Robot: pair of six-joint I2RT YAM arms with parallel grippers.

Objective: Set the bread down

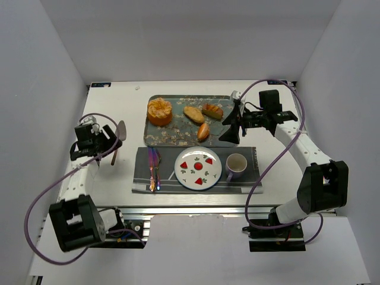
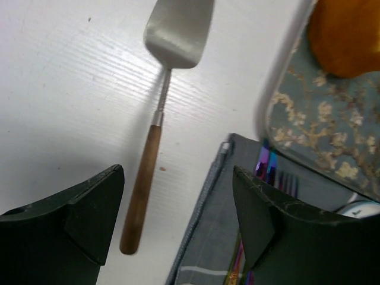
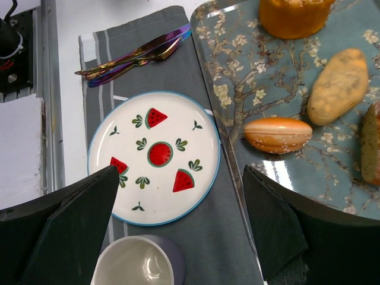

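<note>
The bread (image 1: 160,111), a large round golden-orange bun, sits at the left end of the floral tray (image 1: 172,135). Its edge shows in the left wrist view (image 2: 347,35) and the right wrist view (image 3: 294,15). A white plate with watermelon slices (image 1: 205,177) (image 3: 178,122) lies bare on the grey placemat (image 1: 249,157). My left gripper (image 1: 110,142) (image 2: 178,178) hovers open at the table's left, over a cake server (image 2: 160,113). My right gripper (image 1: 230,133) (image 3: 181,178) hangs open above the tray's right end, holding nothing.
Three small brown rolls (image 1: 193,114) (image 1: 212,110) (image 1: 203,131) lie on the tray's right half. A purple mug (image 1: 236,165) (image 3: 136,261) stands right of the plate. Iridescent cutlery (image 1: 154,168) lies on the mat's left. White walls enclose the table.
</note>
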